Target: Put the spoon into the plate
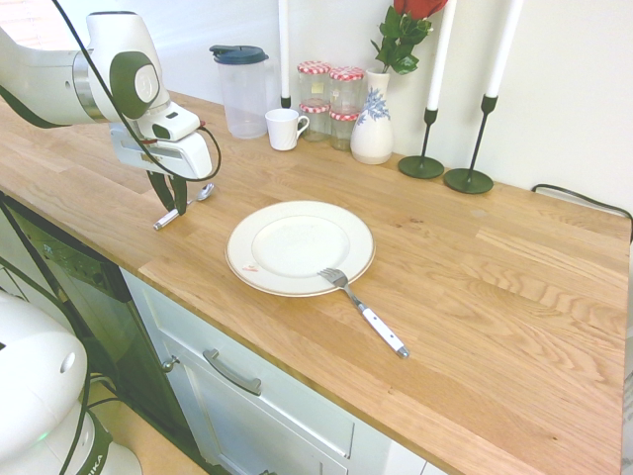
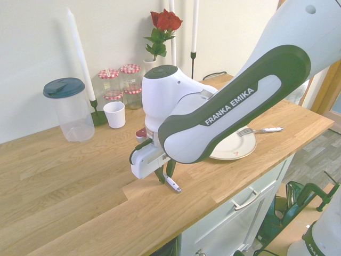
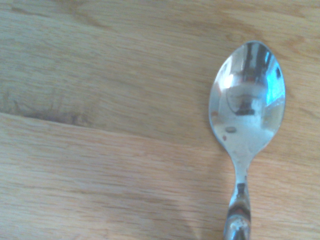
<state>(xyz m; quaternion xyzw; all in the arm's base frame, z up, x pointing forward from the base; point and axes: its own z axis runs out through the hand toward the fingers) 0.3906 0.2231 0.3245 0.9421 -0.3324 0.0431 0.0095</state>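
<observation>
Here the spoon (image 1: 180, 208) is seen flat on the wooden counter (image 1: 475, 287), at nine o'clock from the plate (image 1: 300, 247) and apart from it. The gripper (image 1: 170, 201) is lowered over its handle, jaws narrowed around it; a firm pinch cannot be told.

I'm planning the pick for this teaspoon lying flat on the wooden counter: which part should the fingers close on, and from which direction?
Grip the spoon on its white handle, coming straight down from above. It lies flat on the wooden counter, so no side approach gets under it. The handle is narrow and straight, likely easier to pinch than the rounded shiny bowl. The gripper already straddles that handle, pointing down.
</observation>
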